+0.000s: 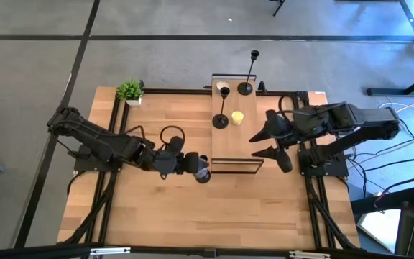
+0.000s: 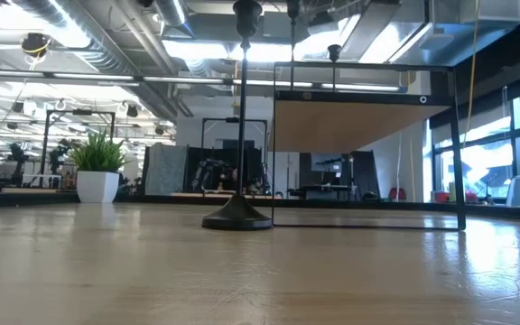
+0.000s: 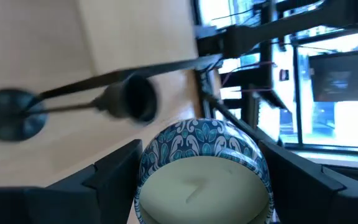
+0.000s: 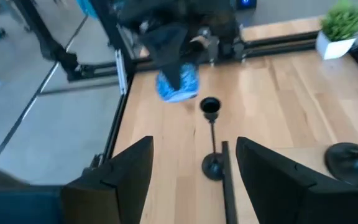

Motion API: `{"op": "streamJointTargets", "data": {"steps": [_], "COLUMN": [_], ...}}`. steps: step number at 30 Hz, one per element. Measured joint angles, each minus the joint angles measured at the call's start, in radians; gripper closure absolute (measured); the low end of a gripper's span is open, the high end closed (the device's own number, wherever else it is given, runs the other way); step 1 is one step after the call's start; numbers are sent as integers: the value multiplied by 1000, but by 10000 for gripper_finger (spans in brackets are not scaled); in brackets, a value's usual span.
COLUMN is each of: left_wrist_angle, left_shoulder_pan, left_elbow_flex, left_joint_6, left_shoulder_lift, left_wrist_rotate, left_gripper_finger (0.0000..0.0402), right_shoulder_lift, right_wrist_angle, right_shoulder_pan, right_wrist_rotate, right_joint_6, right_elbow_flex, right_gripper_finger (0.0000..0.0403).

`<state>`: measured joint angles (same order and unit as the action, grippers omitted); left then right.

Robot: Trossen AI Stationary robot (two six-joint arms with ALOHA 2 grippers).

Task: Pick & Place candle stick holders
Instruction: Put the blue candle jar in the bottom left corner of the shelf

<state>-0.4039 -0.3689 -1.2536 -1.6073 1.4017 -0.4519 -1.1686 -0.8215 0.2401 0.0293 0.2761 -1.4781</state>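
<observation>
A black candle stick holder (image 2: 242, 126) stands upright on the wooden table (image 1: 157, 216), just outside the left edge of a raised black-framed shelf (image 1: 246, 155). Its long axis is vertical: round base on the wood, thin stem rising to a small cup on top. Two more holders stand upright on the shelf itself, one (image 1: 221, 119) near its left edge and one (image 1: 246, 88) at its far end, beside a white candle (image 1: 223, 88) and a yellow candle (image 1: 237, 117).

The table holder sits between the two grippers. The right gripper (image 1: 268, 144) hovers over the shelf's right side with its fingers spread wide and nothing between them. In its wrist view the holder lies straight ahead and lower down, across the shelf, centred in the gap between the fingers. A reach along that line would bring the fingers to either side of the stem.

The left gripper (image 1: 200, 169) is well above the table on the holder's other side. It looks the nearer of the two, but its fingers are closed around a blue patterned candle tin (image 3: 204, 174), so it is not free. The empty right gripper seems better placed to take the stem. A small green plant (image 1: 129, 91) stands at the far left corner, well apart.
</observation>
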Motion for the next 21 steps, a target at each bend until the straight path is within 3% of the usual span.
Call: {"op": "streamJointTargets", "data": {"steps": [4, 9, 21], "left_wrist_angle": [5, -45, -79], "left_shoulder_pan": [34, 98, 198], "left_elbow_flex": [-67, -141, -150], "left_joint_6": [67, 127, 243], "left_shoulder_lift": [3, 4, 5], "left_wrist_rotate": [0, 9, 205], "left_gripper_finger": [113, 113, 113], "right_shoulder_lift": [-111, -211, -294], "right_wrist_angle": [-110, -163, -155], "right_shoulder_pan": [47, 110, 148], "right_wrist_rotate": [20, 136, 315], "right_joint_6": [-24, -68, 5], "right_elbow_flex": [-123, -218, -286], "right_gripper_finger": [146, 116, 100]}}
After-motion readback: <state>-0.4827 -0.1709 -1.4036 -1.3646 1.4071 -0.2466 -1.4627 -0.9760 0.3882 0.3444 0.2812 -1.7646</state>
